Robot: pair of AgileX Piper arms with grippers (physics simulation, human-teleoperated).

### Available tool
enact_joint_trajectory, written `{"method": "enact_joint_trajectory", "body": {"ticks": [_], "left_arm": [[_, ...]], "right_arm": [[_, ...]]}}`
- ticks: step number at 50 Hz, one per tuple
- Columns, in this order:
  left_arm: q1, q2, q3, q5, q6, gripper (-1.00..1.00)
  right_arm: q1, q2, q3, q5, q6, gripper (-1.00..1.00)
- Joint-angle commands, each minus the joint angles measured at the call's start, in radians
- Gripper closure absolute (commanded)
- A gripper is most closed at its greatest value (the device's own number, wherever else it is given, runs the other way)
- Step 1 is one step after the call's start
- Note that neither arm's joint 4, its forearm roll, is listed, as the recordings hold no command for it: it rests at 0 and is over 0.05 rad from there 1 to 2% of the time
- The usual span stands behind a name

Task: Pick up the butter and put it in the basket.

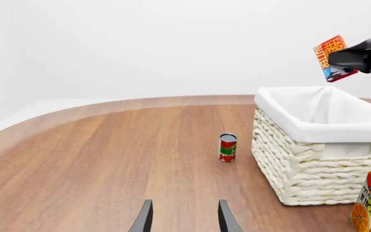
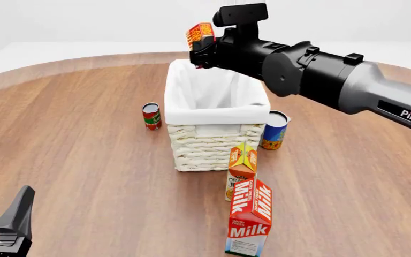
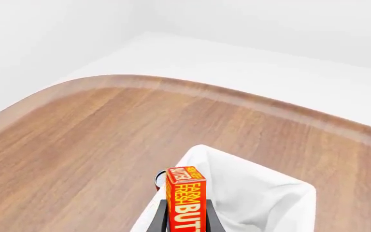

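The butter (image 2: 199, 36), a small red-orange box with yellow lettering, is held by my right gripper (image 2: 204, 51), which is shut on it in the air above the far end of the basket (image 2: 216, 142). The basket is a large cream wicker one with white cloth lining. The butter also shows in the right wrist view (image 3: 185, 197) between the fingers, above the basket's lining (image 3: 263, 193), and in the left wrist view (image 1: 332, 58) above the basket (image 1: 314, 164). My left gripper (image 1: 184, 217) is open and empty, low over the table at the near left.
A red-green can (image 2: 151, 116) stands left of the basket; it also shows in the left wrist view (image 1: 228, 147). A blue-yellow can (image 2: 274, 130) stands at the basket's right. An orange juice carton (image 2: 242, 170) and a red-white milk carton (image 2: 250, 218) stand in front of the basket.
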Motion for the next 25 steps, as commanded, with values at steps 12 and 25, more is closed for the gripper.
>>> {"method": "enact_joint_trajectory", "body": {"ticks": [12,25], "left_arm": [[0.000,0.000,0.000,0.000,0.000,-1.00],[0.000,0.000,0.000,0.000,0.000,-1.00]], "right_arm": [[-0.027,0.040,-0.020,-0.045,0.032,1.00],[-0.024,0.038,-0.014,-0.050,0.034,1.00]]}}
